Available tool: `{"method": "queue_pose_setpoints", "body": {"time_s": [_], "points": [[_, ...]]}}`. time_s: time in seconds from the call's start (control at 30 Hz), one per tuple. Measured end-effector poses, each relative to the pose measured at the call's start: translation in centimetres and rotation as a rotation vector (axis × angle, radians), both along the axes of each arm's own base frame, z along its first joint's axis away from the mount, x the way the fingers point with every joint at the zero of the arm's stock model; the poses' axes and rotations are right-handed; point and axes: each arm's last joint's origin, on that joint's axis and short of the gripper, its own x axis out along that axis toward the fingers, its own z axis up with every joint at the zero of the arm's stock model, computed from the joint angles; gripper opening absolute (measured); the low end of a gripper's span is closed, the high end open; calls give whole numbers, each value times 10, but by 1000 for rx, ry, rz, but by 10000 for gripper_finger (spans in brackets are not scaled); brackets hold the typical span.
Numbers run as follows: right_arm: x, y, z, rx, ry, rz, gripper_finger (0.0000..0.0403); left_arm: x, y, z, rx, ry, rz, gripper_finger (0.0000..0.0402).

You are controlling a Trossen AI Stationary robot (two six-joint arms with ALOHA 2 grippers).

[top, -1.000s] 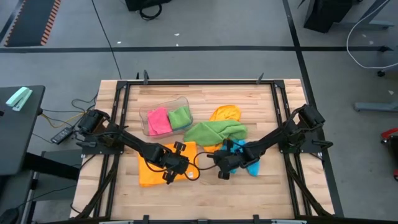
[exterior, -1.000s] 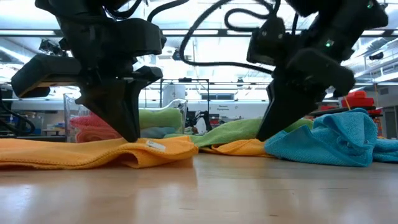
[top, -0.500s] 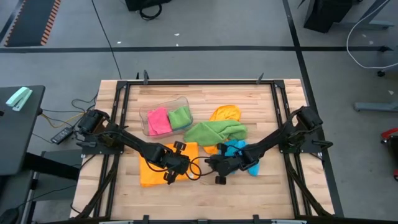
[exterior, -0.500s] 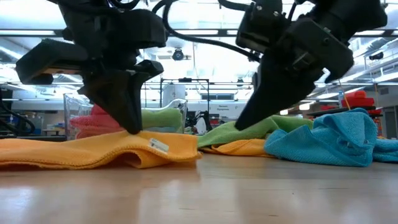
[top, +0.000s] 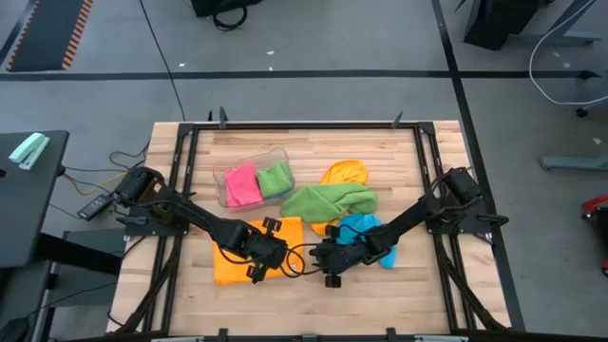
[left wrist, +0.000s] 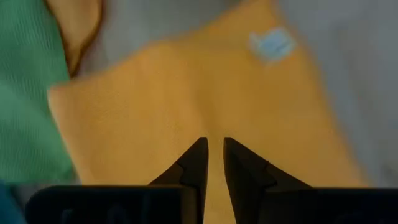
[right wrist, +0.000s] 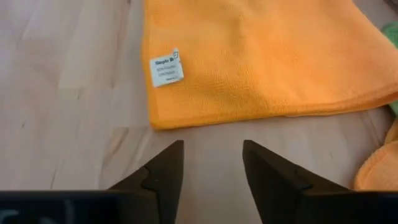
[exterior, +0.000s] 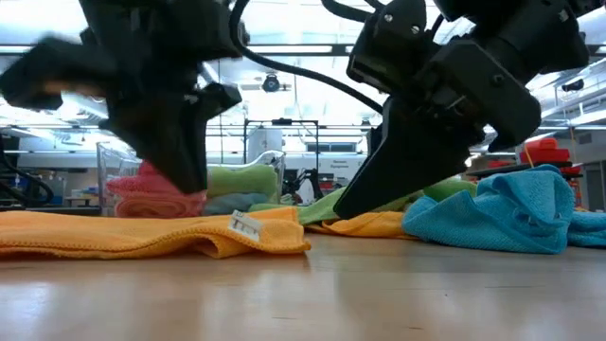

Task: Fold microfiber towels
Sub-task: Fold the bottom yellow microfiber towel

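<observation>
An orange towel (top: 231,262) lies folded flat on the wooden table, its white tag (right wrist: 166,70) at the near right corner. My left gripper (left wrist: 213,142) hangs just above the towel's right part (top: 258,253), fingers a narrow gap apart and holding nothing. My right gripper (right wrist: 212,144) is open and empty over bare wood beside the towel's right edge (top: 328,264), and slants down in the low view (exterior: 343,210). A blue towel (exterior: 511,213) lies crumpled to the right, and a green towel (top: 328,199) behind it.
A clear tub (top: 228,163) at the back left holds a pink towel (top: 242,183) and a green one (top: 275,178). A second orange towel (top: 344,173) lies bunched behind the loose green one. Bare wood (top: 380,304) stretches along the near edge.
My right gripper has gone from over the blue towel toward the table's left and near edge, to the orange towel's right edge. My left gripper has risen off the orange towel. The small hump it had raised there remains.
</observation>
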Motion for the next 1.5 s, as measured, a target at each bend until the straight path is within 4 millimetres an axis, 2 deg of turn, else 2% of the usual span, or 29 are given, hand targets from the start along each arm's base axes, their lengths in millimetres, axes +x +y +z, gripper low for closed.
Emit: {"method": "queue_pose_setpoints", "body": {"time_s": [0.17,0.37,0.47,0.63,0.97,1.5], "points": [[-2,-7,-4,-119,45,-8,186,4,-15,4,-73,-89,-32,74],[0,-15,-2,-153,30,-58,186,1,-34,7,-116,-149,-51,149],[1,-15,-1,-159,21,-66,186,-2,-40,8,-83,-187,-39,187],[0,-14,-1,-154,19,-69,186,0,-52,0,-45,-238,-31,226],[1,-14,-1,-142,10,-77,186,-2,-69,-19,29,-266,-52,230],[2,-14,0,-136,-2,-78,186,2,-77,-51,182,-279,-73,231]]}}
